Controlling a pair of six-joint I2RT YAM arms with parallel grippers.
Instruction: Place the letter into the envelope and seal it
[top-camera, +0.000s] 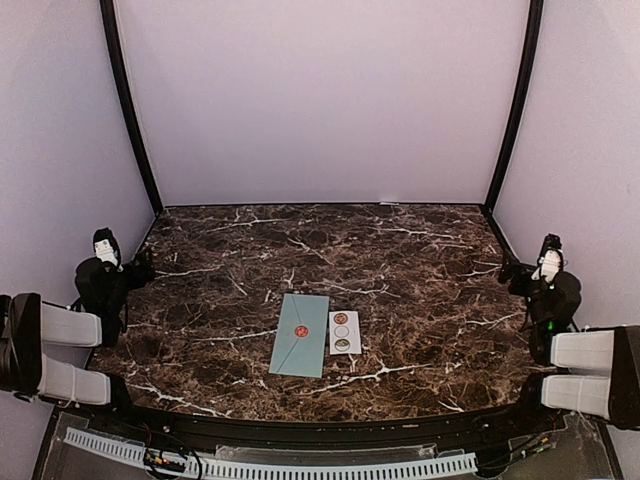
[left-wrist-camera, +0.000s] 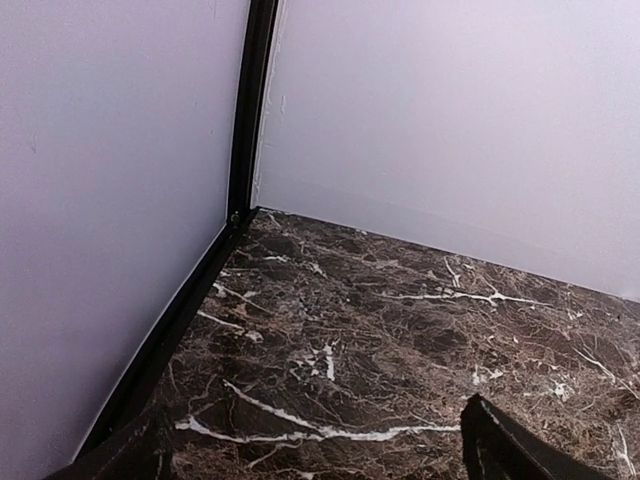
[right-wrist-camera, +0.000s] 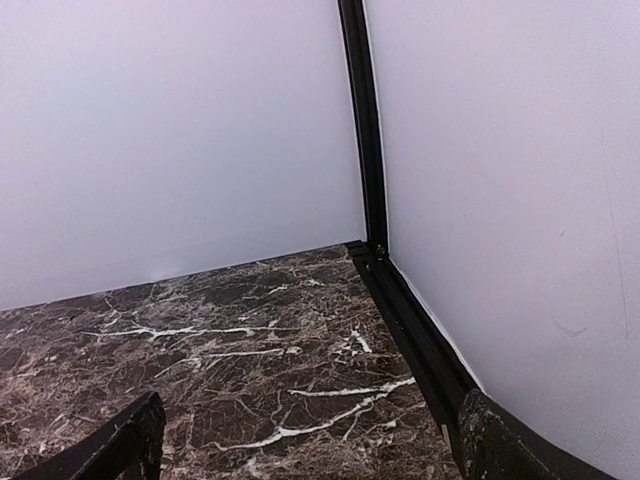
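Note:
The pale teal envelope (top-camera: 300, 335) lies flat on the marble table near the front centre, its flap down, with a round red sticker (top-camera: 300, 329) on its face. No letter shows in any view. My left gripper (top-camera: 130, 268) rests at the table's left edge, far from the envelope. It is open, and the left wrist view shows only bare marble between its dark fingertips (left-wrist-camera: 490, 430). My right gripper (top-camera: 515, 272) rests at the right edge, also open, with nothing between its fingertips (right-wrist-camera: 140, 425).
A small white strip of round stickers (top-camera: 344, 332) lies just right of the envelope. Pale walls with black corner posts (left-wrist-camera: 245, 120) (right-wrist-camera: 365, 130) close in the left, back and right sides of the table (top-camera: 400, 260).

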